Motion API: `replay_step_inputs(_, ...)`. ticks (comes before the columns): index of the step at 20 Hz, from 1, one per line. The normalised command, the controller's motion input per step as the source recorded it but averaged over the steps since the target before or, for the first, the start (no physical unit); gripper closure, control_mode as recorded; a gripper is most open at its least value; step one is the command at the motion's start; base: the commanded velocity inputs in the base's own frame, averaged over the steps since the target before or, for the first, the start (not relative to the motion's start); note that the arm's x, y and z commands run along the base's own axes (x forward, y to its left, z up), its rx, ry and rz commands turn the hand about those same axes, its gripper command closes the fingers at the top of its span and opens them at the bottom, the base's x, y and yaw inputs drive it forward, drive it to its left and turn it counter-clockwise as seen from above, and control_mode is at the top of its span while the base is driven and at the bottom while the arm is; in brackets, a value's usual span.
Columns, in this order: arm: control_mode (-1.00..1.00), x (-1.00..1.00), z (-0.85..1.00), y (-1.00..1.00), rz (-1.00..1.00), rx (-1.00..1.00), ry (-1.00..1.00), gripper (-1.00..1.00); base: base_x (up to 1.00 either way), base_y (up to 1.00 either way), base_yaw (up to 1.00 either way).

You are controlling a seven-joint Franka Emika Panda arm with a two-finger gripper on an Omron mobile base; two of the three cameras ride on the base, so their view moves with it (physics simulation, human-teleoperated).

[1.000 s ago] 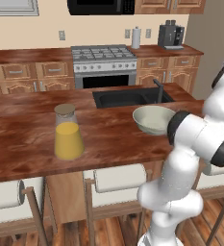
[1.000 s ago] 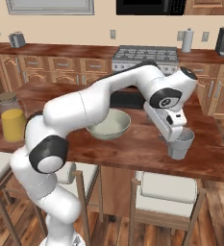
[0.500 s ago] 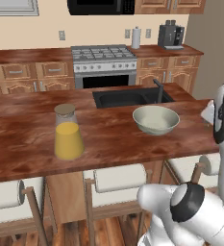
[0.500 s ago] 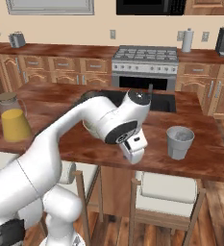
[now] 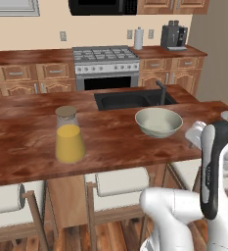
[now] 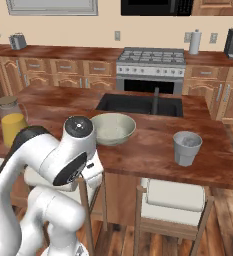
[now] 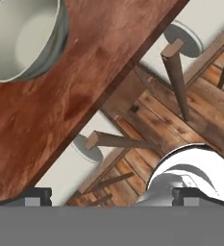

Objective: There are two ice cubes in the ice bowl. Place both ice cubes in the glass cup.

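At the near edge of the wooden island counter (image 6: 153,150), the arm is folded low, in front of the stools (image 6: 175,197). The gripper (image 7: 111,197) is seen in the hand view as two dark finger tips set wide apart at the bottom, with nothing between them. The ice bowl (image 6: 112,128) stands on the counter just in front of the sink (image 6: 140,104); its interior appears plain and pale in all three views ( (image 5: 158,121), (image 7: 22,36)), and no cube can be made out in it. The glass cup (image 6: 187,147) stands well apart from the bowl, near the counter's front edge; pale contents are faintly visible inside, too small to resolve. In the left base view the cup is cut off at the right edge behind the arm. The juice carafe (image 5: 69,135) stands at the opposite end, with bare counter between it and the bowl. In the hand view, the counter edge and floorboards (image 7: 171,125) run diagonally.
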Motion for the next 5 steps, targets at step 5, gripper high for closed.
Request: replay_step_inputs(5, -1.00, -0.05, -0.02, 0.04, 0.02, 0.01, 0.01, -1.00, 0.00, 0.00, 0.00)
